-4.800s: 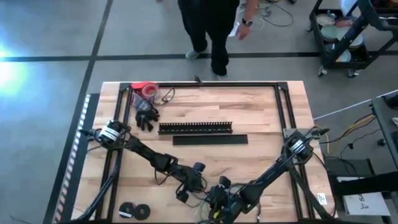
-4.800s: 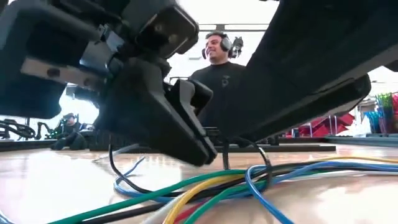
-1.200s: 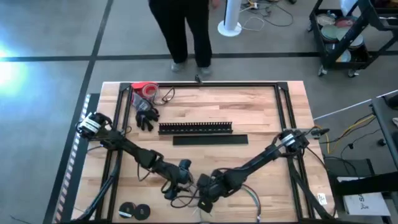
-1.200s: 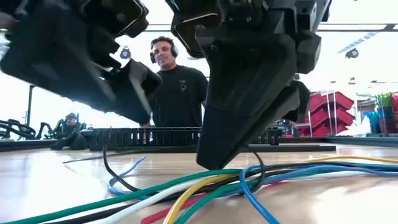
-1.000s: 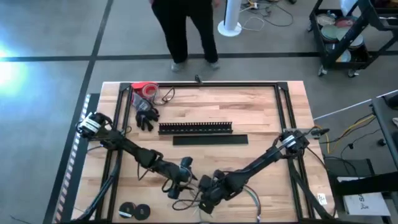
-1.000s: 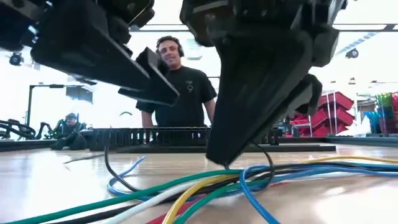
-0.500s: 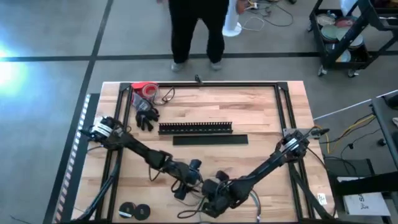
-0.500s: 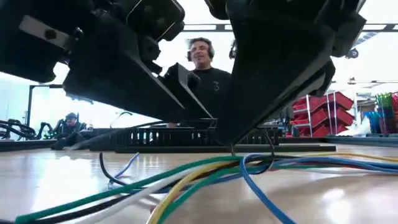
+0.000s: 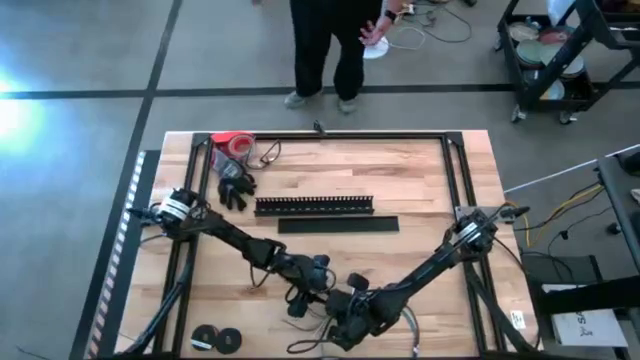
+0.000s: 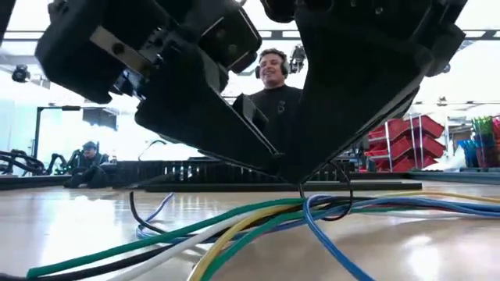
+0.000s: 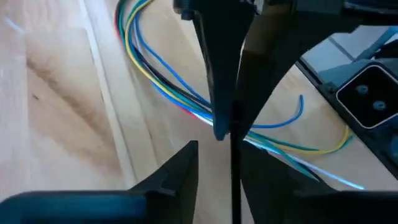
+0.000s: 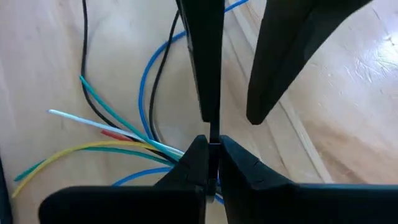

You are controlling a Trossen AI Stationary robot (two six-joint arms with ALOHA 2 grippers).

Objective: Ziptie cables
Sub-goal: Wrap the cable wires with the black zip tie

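**Cable bundle at near table edge, both grippers over it**

The cables (image 10: 258, 222), loose thin wires in blue, yellow, green, black and white, lie fanned at the near centre of the table (image 9: 420, 200). They look light, limp and springy, so they are best gathered where the strands converge. The right gripper (image 12: 210, 152) is pinched onto a thin black strand. The left gripper (image 11: 214, 155) is narrow just above the bundle. Farther off lie a slotted black bar (image 9: 314, 205) and a flat strip (image 9: 337, 225); beyond the table stands a person (image 9: 330, 45).
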